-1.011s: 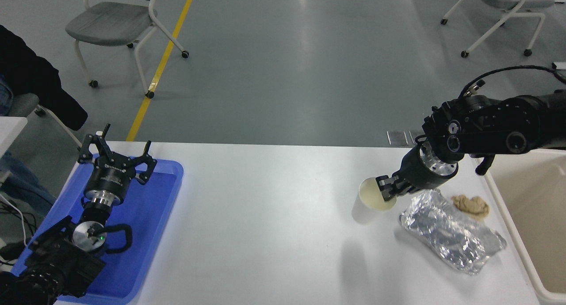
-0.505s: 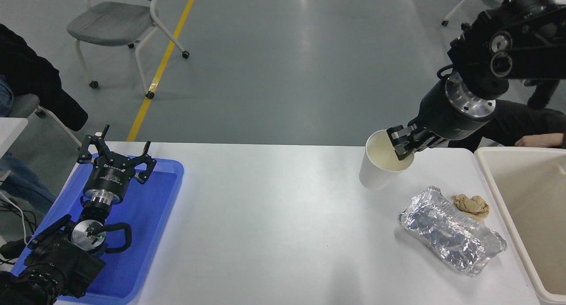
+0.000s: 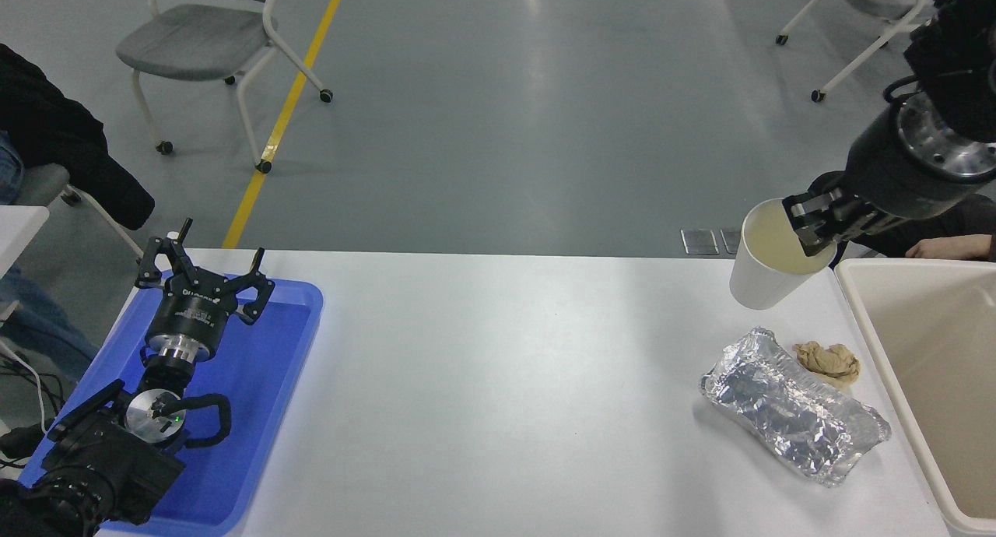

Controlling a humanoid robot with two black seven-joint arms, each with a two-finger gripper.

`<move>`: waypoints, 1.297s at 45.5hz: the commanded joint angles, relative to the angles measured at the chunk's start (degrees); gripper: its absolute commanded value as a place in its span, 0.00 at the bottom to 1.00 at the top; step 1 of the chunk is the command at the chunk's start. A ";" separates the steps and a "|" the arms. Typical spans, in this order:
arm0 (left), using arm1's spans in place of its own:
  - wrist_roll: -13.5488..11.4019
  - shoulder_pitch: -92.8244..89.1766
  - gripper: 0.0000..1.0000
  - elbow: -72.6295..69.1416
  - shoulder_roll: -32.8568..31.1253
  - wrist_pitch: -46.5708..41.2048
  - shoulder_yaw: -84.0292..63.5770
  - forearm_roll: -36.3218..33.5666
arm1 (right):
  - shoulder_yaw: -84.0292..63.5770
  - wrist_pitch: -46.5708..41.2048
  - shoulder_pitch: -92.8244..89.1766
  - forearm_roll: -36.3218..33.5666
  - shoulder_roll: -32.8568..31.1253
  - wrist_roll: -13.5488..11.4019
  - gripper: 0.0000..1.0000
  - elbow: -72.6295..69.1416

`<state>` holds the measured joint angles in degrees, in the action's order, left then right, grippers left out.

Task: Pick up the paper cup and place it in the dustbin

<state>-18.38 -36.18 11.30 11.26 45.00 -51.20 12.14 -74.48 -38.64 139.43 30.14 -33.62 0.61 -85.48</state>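
Right black gripper (image 3: 815, 224) raised at upper right, fingers clamped, wrist angled down-left. Left black gripper (image 3: 204, 276) parked lower left, fingers spread.

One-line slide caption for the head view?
Right gripper holds the paper cup by its rim, beside the dustbin.

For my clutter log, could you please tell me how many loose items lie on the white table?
2: the crinkled silver foil packet near the right edge, and the small tan wad just behind it.

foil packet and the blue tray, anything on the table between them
Nothing: in the head view the white table is bare between the silver foil packet and the blue tray.
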 commanded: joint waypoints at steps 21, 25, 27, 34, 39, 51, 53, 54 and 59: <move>-0.08 -0.03 1.00 0.04 -0.01 0.00 -0.04 -0.01 | 23.40 6.72 -39.30 23.12 -32.13 2.99 0.00 28.43; -0.08 -0.03 1.00 0.04 -0.01 0.00 0.05 -0.01 | 28.94 11.99 -49.67 23.21 -30.72 4.14 0.00 33.17; -0.08 -0.03 1.00 0.04 -0.01 0.00 -0.04 -0.01 | 31.14 15.07 -54.42 23.21 -29.14 4.23 0.00 35.63; -0.08 -0.03 1.00 0.04 -0.01 0.00 -0.04 -0.01 | 36.94 26.58 -71.21 23.13 -23.35 4.23 0.00 45.30; -0.08 -0.03 1.00 0.04 -0.01 0.00 0.05 -0.01 | 41.51 30.46 -81.05 22.34 -17.81 4.23 0.00 53.64; -0.08 -0.03 1.00 -0.14 -0.01 0.00 -0.04 -0.01 | 55.67 30.55 -95.04 19.26 -7.17 4.23 0.00 70.09; -0.08 -0.03 1.00 0.04 -0.01 0.00 0.05 -0.01 | 56.20 30.64 -96.18 18.04 -4.98 4.23 0.00 72.55; -0.08 -0.03 1.00 0.04 -0.01 0.00 0.05 -0.01 | 56.29 30.64 -96.45 17.51 -4.18 4.23 0.00 73.26; -0.08 -0.03 1.00 0.04 -0.01 0.00 -0.04 -0.01 | 56.55 30.73 -97.51 14.69 -2.16 4.05 0.00 74.49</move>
<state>-18.46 -36.21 11.31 11.25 45.00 -51.19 12.13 -23.49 -9.45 49.89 49.38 -43.05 4.75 -20.07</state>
